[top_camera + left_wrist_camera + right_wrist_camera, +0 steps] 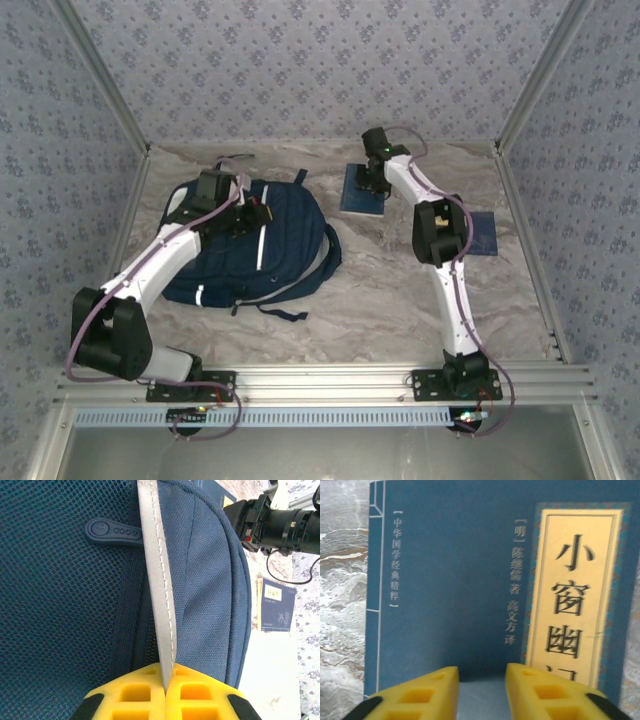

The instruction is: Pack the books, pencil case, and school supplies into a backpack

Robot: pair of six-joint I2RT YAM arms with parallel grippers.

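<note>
Top view, backpack: the backpack [255, 250] is seen lying flat on the left of the marbled table [390, 300].
Top view, left arm: the left gripper [243, 213] is set on the bag's upper part.
Top view, right arm: the right gripper [371, 183] is placed at a navy book [355, 203] in the far middle of the table. A second navy book [484, 235] is partly hidden by the arm's elbow.
Left wrist, grip: the yellow jaws are clamped on the backpack's white reflective stripe [157, 580], beside a mesh panel [50, 605] and a rubber zip pull [112, 531].
Left wrist, background: the second navy book is shown flat on the table, apart from the bag.
Right wrist, book: the navy book, marked by a yellow label [575, 580] in Chinese characters, is laid flat on the table.
Right wrist, jaws: a narrow gap is kept at the book's near edge; whether the book is clamped cannot be told.
</note>
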